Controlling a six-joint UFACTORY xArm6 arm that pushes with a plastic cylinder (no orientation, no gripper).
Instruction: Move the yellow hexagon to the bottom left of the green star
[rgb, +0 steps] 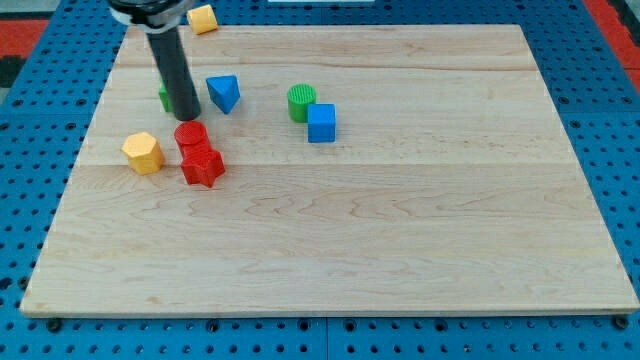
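The yellow hexagon (143, 152) lies near the board's left edge, at mid height. The green star (165, 97) is up and to its right, mostly hidden behind my dark rod; only a green sliver shows at the rod's left. My tip (187, 116) rests on the board just right of the green star, directly above the red cylinder (190, 135) and to the upper right of the yellow hexagon, apart from it.
A red star (202, 166) touches the red cylinder from below. A blue triangle (223, 93) sits right of the rod. A green cylinder (302, 102) and a blue cube (321, 123) stand together further right. A second yellow block (203, 18) lies at the top edge.
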